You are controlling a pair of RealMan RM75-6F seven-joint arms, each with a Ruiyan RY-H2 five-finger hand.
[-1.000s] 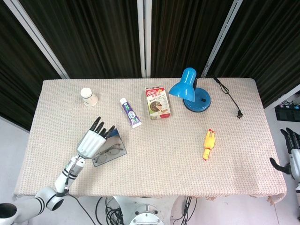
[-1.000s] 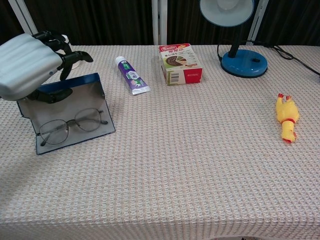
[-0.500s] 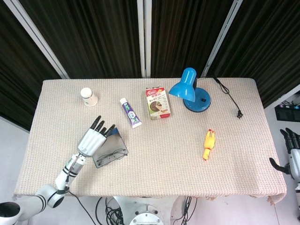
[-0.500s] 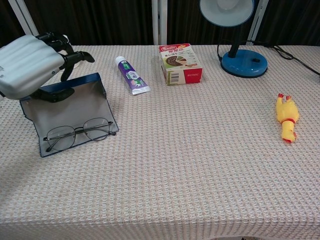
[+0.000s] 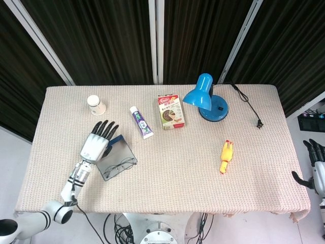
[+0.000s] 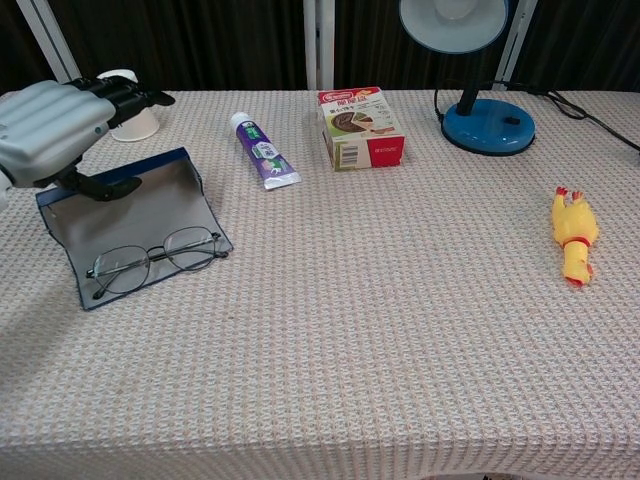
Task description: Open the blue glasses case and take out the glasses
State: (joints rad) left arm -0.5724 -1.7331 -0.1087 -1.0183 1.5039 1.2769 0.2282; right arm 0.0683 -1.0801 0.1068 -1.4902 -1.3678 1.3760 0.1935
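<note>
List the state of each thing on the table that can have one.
blue glasses case: open, lying flat
glasses: folded, on the case's near edge
left robot hand: fingers extended, holding nothing
desk lamp: unplugged
toothpaste tube: capped
paper cup: upside down

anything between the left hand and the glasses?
Nothing visible. The glasses lie exposed on the near part of the open case; the left hand is over its far edge, with only bare case lining between.

Print on box [image 6: 362,127] and tube [image 6: 263,150] – too small, blurred – nothing legible.
</note>
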